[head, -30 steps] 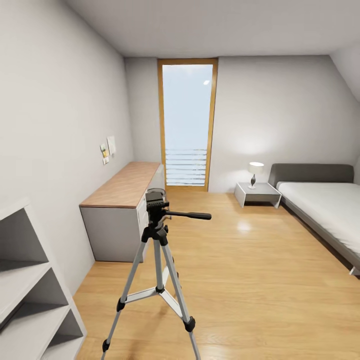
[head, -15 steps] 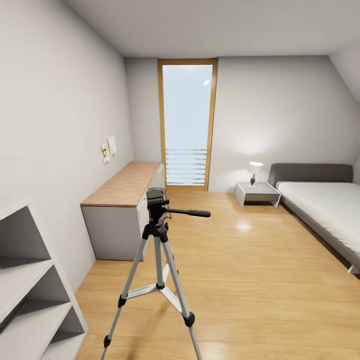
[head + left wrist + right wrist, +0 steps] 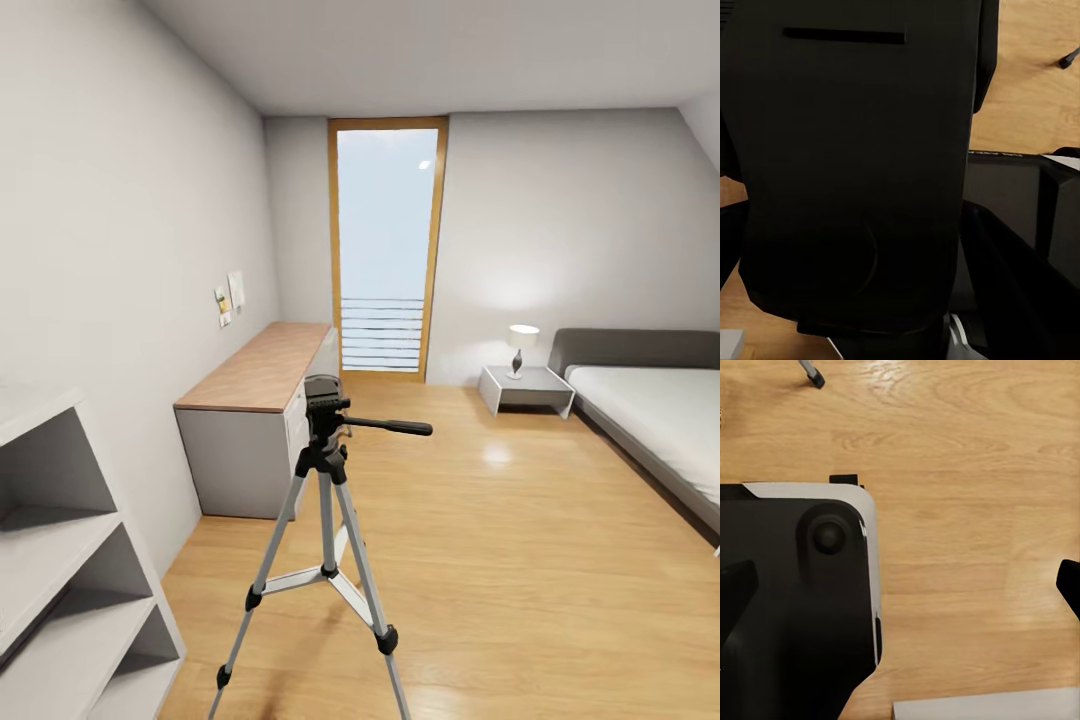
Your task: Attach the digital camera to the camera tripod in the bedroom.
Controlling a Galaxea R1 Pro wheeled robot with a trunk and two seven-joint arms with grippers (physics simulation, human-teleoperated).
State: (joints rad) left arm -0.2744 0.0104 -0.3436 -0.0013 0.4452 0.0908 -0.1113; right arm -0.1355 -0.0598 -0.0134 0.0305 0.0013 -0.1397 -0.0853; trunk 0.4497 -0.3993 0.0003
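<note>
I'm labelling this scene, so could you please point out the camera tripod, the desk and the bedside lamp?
camera tripod [image 3: 323, 412]: head view, on its black head.
desk [image 3: 265, 366]: head view, on the wood top.
bedside lamp [image 3: 522, 336]: head view, on the white shade.

The camera tripod [image 3: 325, 520] stands on the floor [image 3: 520, 560] in front of the desk [image 3: 262, 400], with the shelf [image 3: 70, 560] to its left, the window [image 3: 385, 250] behind, and the nightstand [image 3: 525, 388] with its lamp [image 3: 521, 345] beside the bed [image 3: 650, 410] at right.
</note>
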